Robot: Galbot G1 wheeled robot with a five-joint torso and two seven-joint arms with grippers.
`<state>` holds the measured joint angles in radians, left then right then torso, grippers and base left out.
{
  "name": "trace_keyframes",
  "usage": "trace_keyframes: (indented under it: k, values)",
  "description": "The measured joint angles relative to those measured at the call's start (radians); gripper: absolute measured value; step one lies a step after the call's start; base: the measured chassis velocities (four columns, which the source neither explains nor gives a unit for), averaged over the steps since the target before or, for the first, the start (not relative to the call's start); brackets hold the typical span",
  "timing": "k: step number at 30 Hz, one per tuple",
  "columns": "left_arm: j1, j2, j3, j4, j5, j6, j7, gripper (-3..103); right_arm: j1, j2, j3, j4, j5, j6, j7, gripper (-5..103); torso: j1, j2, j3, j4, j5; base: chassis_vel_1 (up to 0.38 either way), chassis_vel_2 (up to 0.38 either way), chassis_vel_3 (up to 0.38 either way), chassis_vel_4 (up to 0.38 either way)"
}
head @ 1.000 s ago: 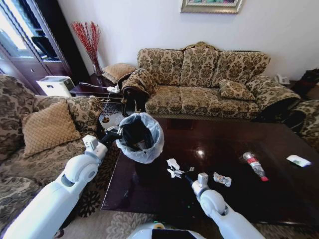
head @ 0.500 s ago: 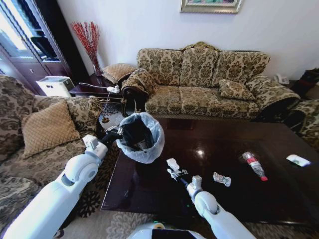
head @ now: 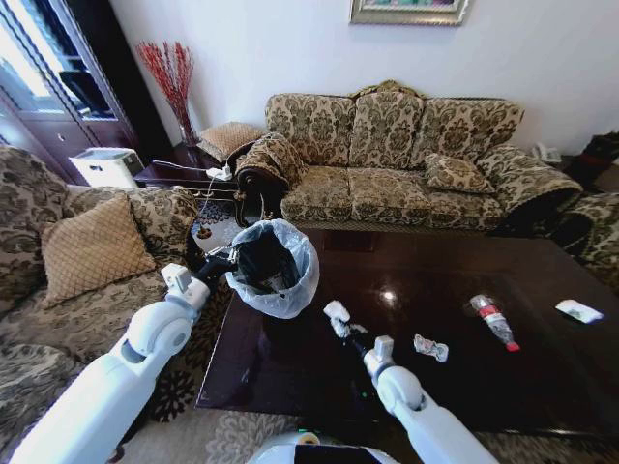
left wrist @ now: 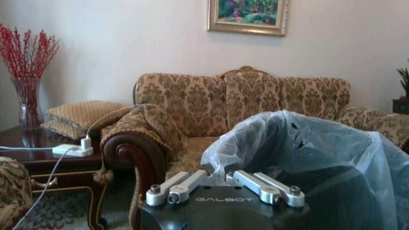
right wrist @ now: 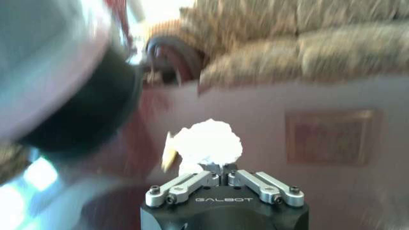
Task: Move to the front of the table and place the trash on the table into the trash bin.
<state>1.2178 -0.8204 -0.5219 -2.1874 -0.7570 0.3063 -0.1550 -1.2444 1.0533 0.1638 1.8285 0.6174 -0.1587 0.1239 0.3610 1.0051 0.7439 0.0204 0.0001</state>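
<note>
You have the sofa [head: 397, 155] along the far wall, and in front of it the table [head: 435, 387] with its dark glossy top. At the table's far-left corner sits the bin [head: 274, 266], its pale bag ruffled over the rim. Your left gripper [head: 230, 259] is at the bin's left side, fingers clamped on the bag at the rim; the left wrist view shows the fingers [left wrist: 255, 182] drawn together against the plastic of the bin [left wrist: 319, 163]. Your right gripper [head: 341, 332] is above the table just right of the bin, fingers pinched on a paper wad [head: 336, 312]. The right wrist view shows that paper wad [right wrist: 210, 141] sitting at the tips of the closed fingers [right wrist: 246, 178], with the bin [right wrist: 70, 76] near. Farther right on the table lie a bottle [head: 493, 321], a wrapper [head: 431, 347] and a white scrap [head: 579, 310] near the far right edge.
</note>
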Motion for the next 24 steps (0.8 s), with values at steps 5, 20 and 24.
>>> trace_keyframes:
  k: [5,20,24]
  values:
    - [0.004,0.000,0.006,0.000,0.004,0.003,0.001,3,0.020,-0.082,0.107,0.147,0.103,-0.042,0.023,0,0.000,0.000,0.000,0.0000,-0.0002,0.000,0.000,0.000,0.000]
    - [0.008,-0.007,0.025,-0.017,0.012,0.026,0.009,3,0.617,-0.345,-0.118,0.447,0.597,-0.121,0.165,0,0.000,0.000,0.000,0.0001,-0.0003,0.000,0.000,0.000,0.000]
    - [0.004,-0.011,0.028,-0.016,0.012,0.029,0.009,3,0.798,-0.297,-0.348,0.447,0.651,-0.143,0.197,0,0.000,0.000,0.000,0.0002,-0.0001,0.000,0.000,0.000,0.000]
